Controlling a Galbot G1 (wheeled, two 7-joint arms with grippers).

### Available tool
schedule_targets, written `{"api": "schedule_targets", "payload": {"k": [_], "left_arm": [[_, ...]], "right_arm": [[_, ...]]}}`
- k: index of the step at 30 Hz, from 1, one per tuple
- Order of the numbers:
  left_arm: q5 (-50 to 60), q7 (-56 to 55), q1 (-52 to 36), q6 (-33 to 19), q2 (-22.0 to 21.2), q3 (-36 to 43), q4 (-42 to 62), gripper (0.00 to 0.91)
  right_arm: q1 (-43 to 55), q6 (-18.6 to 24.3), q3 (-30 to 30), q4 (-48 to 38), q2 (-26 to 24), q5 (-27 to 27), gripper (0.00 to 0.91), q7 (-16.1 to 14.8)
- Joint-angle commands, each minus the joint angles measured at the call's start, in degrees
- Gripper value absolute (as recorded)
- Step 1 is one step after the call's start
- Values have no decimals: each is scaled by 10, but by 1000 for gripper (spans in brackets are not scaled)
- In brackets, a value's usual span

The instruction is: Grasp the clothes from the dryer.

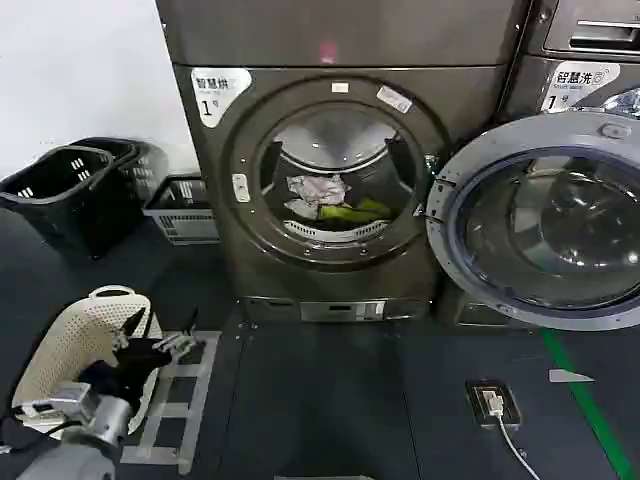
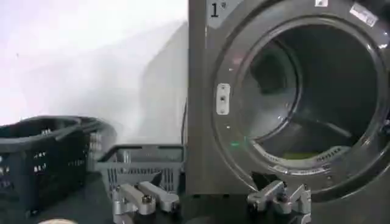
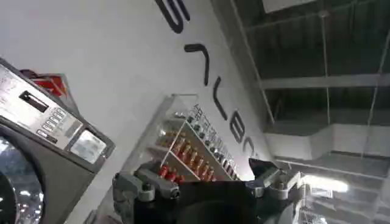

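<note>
The dryer (image 1: 232,150) stands straight ahead with its round door (image 1: 545,215) swung open to the right. Inside the drum lie the clothes (image 1: 330,200): a white-pink piece and a yellow-green piece beside it. My left gripper (image 1: 160,335) hangs low at the left, well short of the dryer and above a white basket. Its fingers are open and hold nothing. In the left wrist view this gripper (image 2: 213,201) faces the drum opening (image 2: 304,103), where a strip of yellow-green cloth (image 2: 301,156) shows. My right gripper (image 3: 207,182) points up toward the wall and ceiling, open and empty.
A white perforated basket (image 1: 75,345) sits on the floor under the left arm. Two black baskets (image 1: 70,190) and a grey one (image 1: 185,210) stand left of the dryer. A second machine (image 1: 590,60) stands to the right. A floor socket with a cable (image 1: 495,400) lies at the front right.
</note>
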Motion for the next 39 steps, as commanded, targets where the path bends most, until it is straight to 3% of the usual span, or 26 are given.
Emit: {"api": "schedule_targets", "payload": {"k": [1,39], "left_arm": [[-1,5,-1,-1,1,-1,0,907],[1,2,5,-1,-2,0,-6,907]], "right_arm": [[0,5,-2,-1,1,10,907,2],[5,10,-5,2,5,17,907,-5]]}}
